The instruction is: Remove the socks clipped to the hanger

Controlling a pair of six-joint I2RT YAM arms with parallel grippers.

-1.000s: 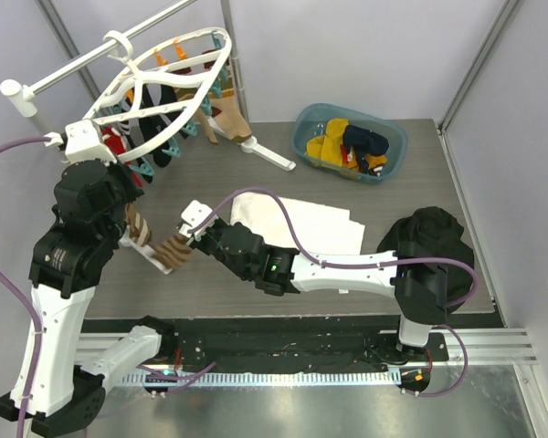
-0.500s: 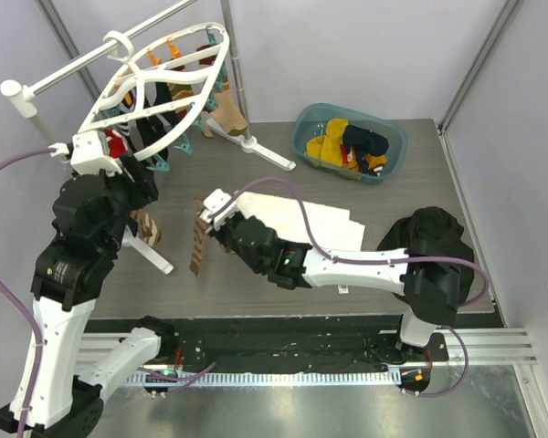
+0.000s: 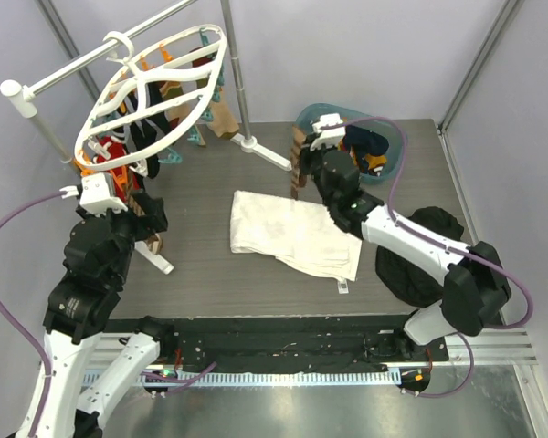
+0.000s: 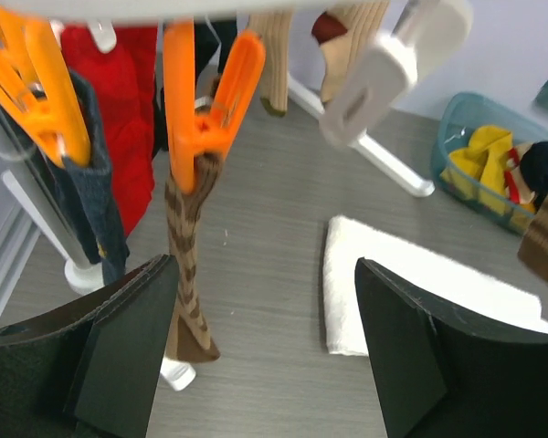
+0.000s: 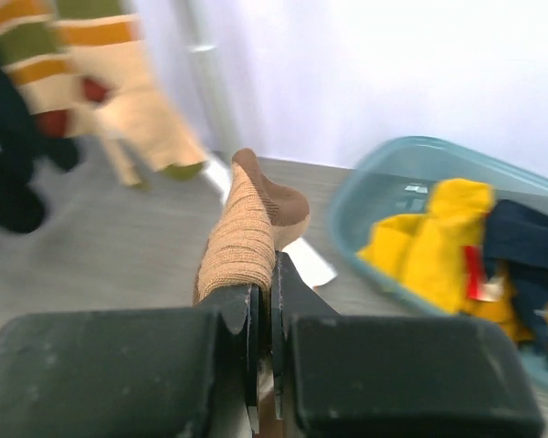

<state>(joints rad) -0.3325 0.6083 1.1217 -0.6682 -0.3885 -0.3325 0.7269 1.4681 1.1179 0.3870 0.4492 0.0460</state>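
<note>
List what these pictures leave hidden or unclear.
1. Top view: hanger ribs cover the clipped socks; their count is unclear.
2. Top view: the right gripper hides part of the bin.
3. Left wrist: the top edge cuts off the hanger above the orange clip.
4. Right wrist: hanging socks at upper left are blurred and cropped; the gripper itself hides the held sock's lower end.

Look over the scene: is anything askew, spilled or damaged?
Nothing is spilled or broken. Only the large white cloth lies rumpled and skewed on the grey table. The brown striped sock hanging from the right gripper is held, not dropped.
</note>
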